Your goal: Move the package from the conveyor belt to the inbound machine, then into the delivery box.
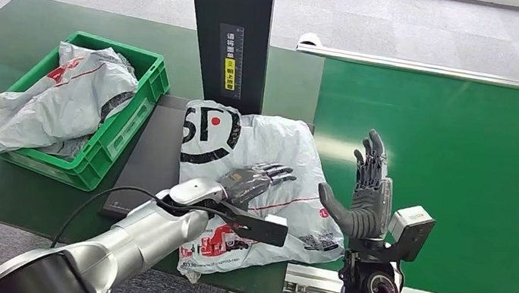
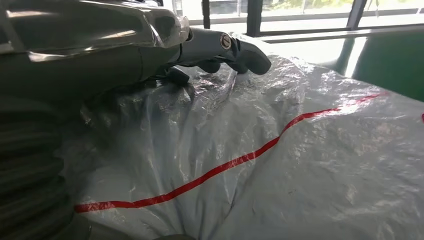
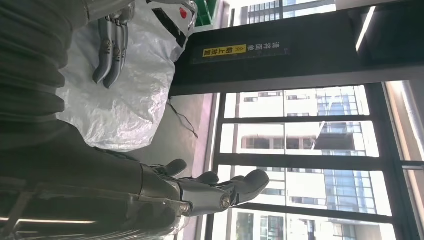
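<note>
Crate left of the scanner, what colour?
Green crate, clearest in the head view.

Head view is evenly lit, bright, sharp throughout. Soft shadows only, the darkest one under the crinkled white plastic package with black logo and red stripe (image 1: 252,176). Pale glare streak on the green conveyor belt (image 1: 461,159) just beside that package. Silver left arm (image 1: 128,239) throws specular highlights.

Left wrist view: strong backlight from windows beyond the package (image 2: 280,150); film sheen blows out near the dark grey left hand (image 2: 215,50), and the hand reads underexposed. Foreground cover is soft.

Right wrist view: overexposed window panes (image 3: 310,145) behind the black upright post with yellow label (image 3: 280,55). The grey right hand (image 3: 210,192) is half silhouetted, with the near cover dark and blurred.
</note>
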Robot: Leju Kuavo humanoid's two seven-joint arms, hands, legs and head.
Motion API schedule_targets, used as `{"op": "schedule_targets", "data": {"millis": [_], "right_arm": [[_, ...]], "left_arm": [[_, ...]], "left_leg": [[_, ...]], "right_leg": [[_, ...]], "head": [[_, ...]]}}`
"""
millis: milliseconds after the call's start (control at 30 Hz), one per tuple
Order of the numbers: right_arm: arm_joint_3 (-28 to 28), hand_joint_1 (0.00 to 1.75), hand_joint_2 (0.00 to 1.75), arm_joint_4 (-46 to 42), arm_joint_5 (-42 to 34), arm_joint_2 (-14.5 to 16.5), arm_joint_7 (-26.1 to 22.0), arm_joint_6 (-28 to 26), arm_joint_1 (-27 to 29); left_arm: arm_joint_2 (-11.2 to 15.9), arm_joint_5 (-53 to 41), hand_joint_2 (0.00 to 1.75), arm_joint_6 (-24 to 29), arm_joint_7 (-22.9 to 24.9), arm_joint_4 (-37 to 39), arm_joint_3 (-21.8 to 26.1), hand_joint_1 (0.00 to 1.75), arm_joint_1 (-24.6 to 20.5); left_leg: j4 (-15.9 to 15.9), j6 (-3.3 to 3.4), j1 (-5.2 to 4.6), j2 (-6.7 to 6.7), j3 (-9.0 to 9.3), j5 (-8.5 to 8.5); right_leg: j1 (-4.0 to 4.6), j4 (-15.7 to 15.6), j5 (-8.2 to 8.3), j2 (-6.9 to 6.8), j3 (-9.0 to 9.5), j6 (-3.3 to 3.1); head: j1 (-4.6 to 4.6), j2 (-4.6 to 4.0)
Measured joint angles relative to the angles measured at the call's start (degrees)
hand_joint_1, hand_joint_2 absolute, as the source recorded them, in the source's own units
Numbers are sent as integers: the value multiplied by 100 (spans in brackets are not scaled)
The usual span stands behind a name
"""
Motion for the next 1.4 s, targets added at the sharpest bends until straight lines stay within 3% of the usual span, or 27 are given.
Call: {"op": "schedule_targets", "data": {"millis": [133, 333, 500, 600, 700, 933, 1033, 1233, 1400], "right_arm": [[1, 0, 175, -1, 52, 109, 100, 13, 47], [-20, 0, 175, -29, 176, 234, 225, -107, 161], [-167, 0, 175, -113, 254, 254, 291, -247, 331], [-298, 0, 175, -150, 284, 256, 292, -273, 439], [-419, 0, 175, -179, 300, 251, 266, -275, 569], [-648, 0, 175, -194, 261, 178, 8, -395, 952], [-696, 0, 175, -229, 210, 136, -81, -475, 1186], [-729, 0, 175, -340, 168, 96, -127, -520, 1453], [-706, 0, 175, -387, 161, 94, -74, -453, 1488]], "left_arm": [[-209, 67, 175, 11, 376, 338, -33, 175, -91], [-405, 40, 175, 830, 335, 551, -37, 175, -88], [-458, 289, 175, 2020, -190, 452, 84, 175, -105], [-381, 481, 175, 2667, -616, -41, 365, 175, -101], [-130, 484, 175, 2889, -806, -1074, 782, 175, 18], [806, 521, 175, 3221, -959, -4603, 1827, 175, 909], [1152, 458, 175, 3339, -949, -5675, 2412, 175, 1195], [1730, 667, 175, 3233, -716, -6071, 3528, 175, 1118], [2113, 613, 175, 3119, -527, -5169, 3941, 175, 660]], "left_leg": [[0, 1, 0, -2, 8, 0], [0, 2, -2, -2, 16, 2], [1, 2, -2, -3, 15, 2], [0, 2, -1, -2, 12, 1], [-1, 1, 0, 3, 11, 0], [-5, -2, 2, 5, 6, -3], [-5, -4, 2, 5, 5, -5], [-5, -5, 2, 5, 9, -2], [-5, -5, 2, 4, 15, 1]], "right_leg": [[0, 0, 0, -2, 12, 1], [-2, 0, 0, -6, 20, 1], [-2, 0, 0, -5, 16, 1], [-1, 0, 0, -4, 13, 1], [1, 0, 0, -1, 11, 0], [5, 2, -7, 3, 4, -1], [4, 1, -12, 3, 4, 0], [4, 1, -10, 3, 6, -2], [4, 2, -8, 2, 13, -3]], "head": [[1, -1], [0, -1], [0, 0], [0, 0], [0, 0], [1, 0], [1, -1], [2, 0], [2, 0]]}}
